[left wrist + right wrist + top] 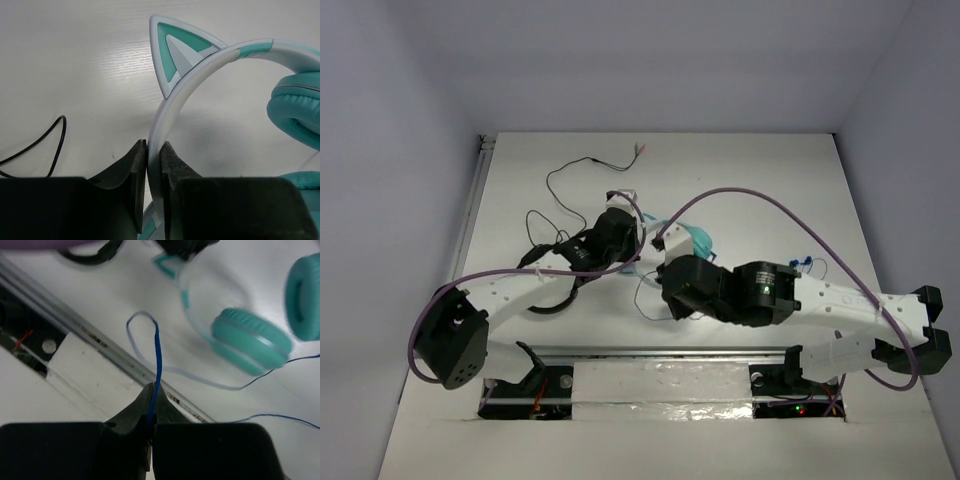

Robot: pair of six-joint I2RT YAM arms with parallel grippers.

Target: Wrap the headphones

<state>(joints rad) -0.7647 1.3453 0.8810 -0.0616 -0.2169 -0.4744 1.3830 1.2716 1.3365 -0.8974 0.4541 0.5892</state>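
The teal headphones are held up over mid-table between the two arms. My left gripper is shut on their pale headband, just below a cat-ear point; one teal cup shows at the right. My right gripper is shut on the thin blue cord, which rises from the fingertips into a loop. Both cups are beyond it, held up off the table. From above, the left gripper and the right gripper sit close together beside the headphones.
A loose thin black wire with a reddish tip lies at the back left. Purple robot cables arch over the right side. A metal rail runs along the near table edge, with white walls all round.
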